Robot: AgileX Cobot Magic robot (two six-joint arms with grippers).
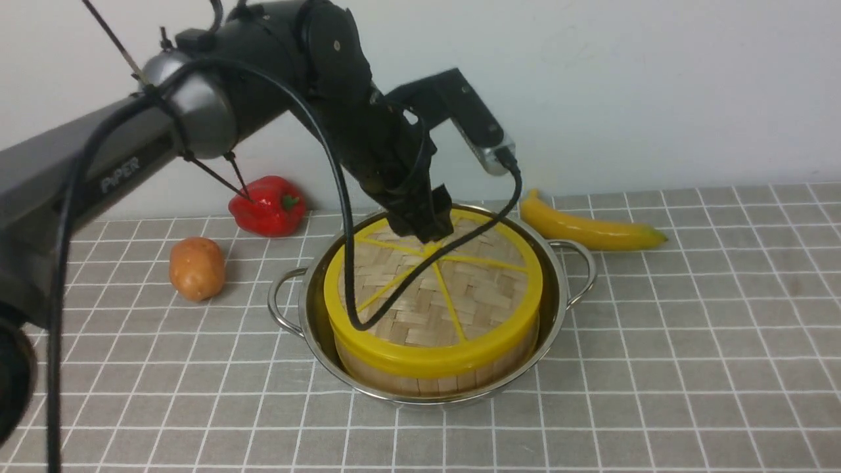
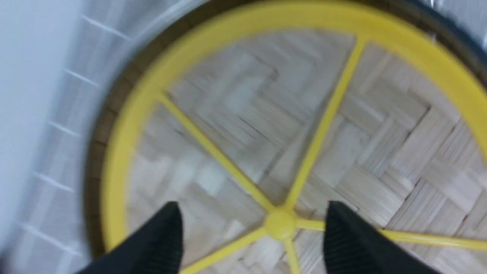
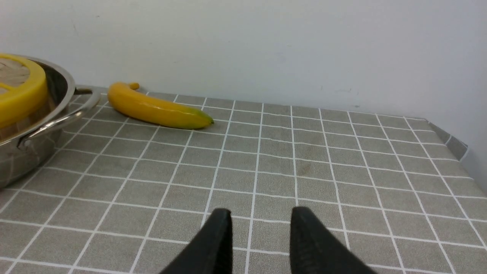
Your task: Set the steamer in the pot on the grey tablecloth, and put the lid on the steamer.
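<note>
Lid (image 1: 437, 289) sits on steamer (image 1: 433, 374), inside pot (image 1: 555, 295), mid grey tablecloth (image 1: 690, 341). Left gripper (image 2: 253, 228) spread wide, straddling the centre knob (image 2: 280, 224), holding nothing. Right gripper (image 3: 260, 228) parted, empty, over bare tabletop. Risk: a finger snagging a spoke could drag the lid askew.

Lighting even and diffuse, moderately bright; shadows soft. Mild glare on the pot (image 1: 556, 309) rim and the banana (image 1: 591, 228). Front and right wrist views sharp. Left wrist view slightly blurred across the lid (image 2: 266, 125), worst toward one side.
</note>
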